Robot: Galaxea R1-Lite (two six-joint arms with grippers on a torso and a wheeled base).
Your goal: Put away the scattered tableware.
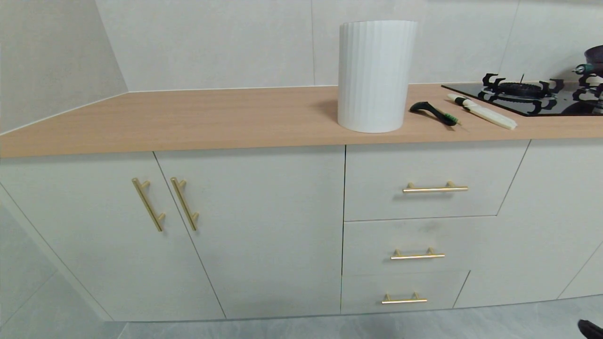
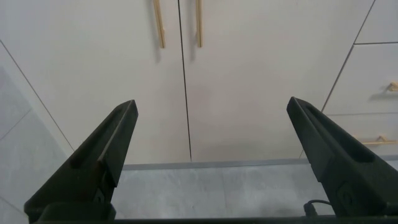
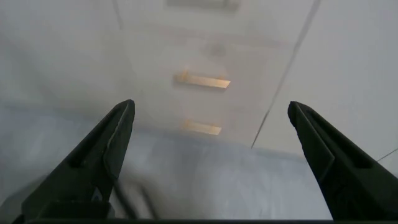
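On the wooden countertop (image 1: 212, 117) a tall white ribbed container (image 1: 374, 75) stands upright. To its right lie a black-and-green peeler (image 1: 434, 113) and a white-sheathed knife (image 1: 481, 111), side by side and apart from the container. My left gripper (image 2: 211, 112) hangs low before the double cabinet doors (image 2: 183, 74), open with nothing between its fingers. My right gripper (image 3: 211, 115) is also low, facing the lower drawers (image 3: 202, 81), open and empty.
A black gas hob (image 1: 532, 96) with a pot (image 1: 594, 59) sits at the far right of the counter. Three drawers with brass handles (image 1: 435, 188) lie under the container. Double doors (image 1: 165, 202) with brass handles stand to their left. Grey floor tiles run below.
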